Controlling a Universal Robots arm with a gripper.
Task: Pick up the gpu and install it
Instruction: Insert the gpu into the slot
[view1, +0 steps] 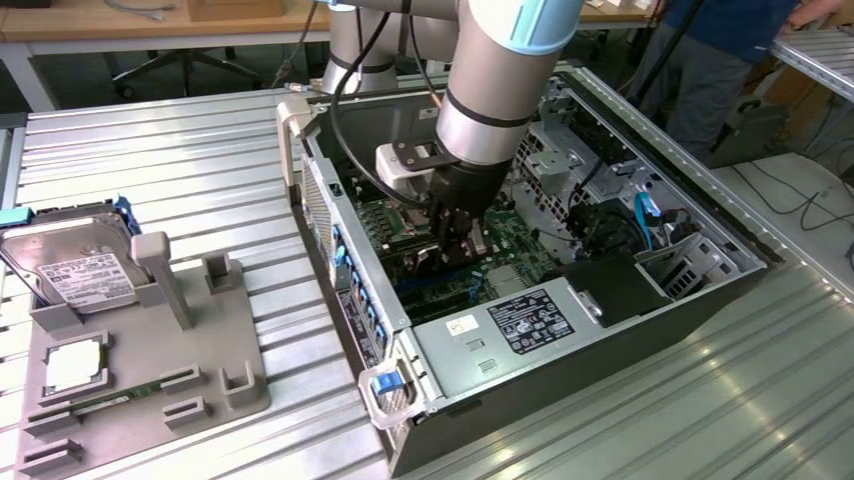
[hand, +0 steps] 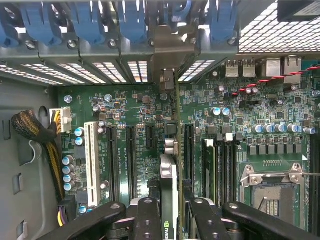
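Note:
The gpu (hand: 168, 175) is seen edge-on in the wrist view, a thin dark card standing upright over the green motherboard (hand: 135, 110). Its silver bracket (hand: 167, 47) reaches the case's rear slot openings. My gripper (hand: 172, 212) is shut on the card, with a black finger (hand: 147, 220) on each side. In the exterior view the gripper (view1: 454, 240) is lowered inside the open computer case (view1: 441, 400), with the gpu (view1: 461, 258) at its tip just above the board. Whether the card sits in a slot is hidden.
Black expansion slots and a white slot (hand: 91, 165) flank the card, with a memory stick (hand: 210, 170) and the CPU socket (hand: 272, 192) beside them. A grey tray (view1: 200, 360) holds a silver hard drive (view1: 80, 270). A person (view1: 721, 60) stands at the exterior view's far right.

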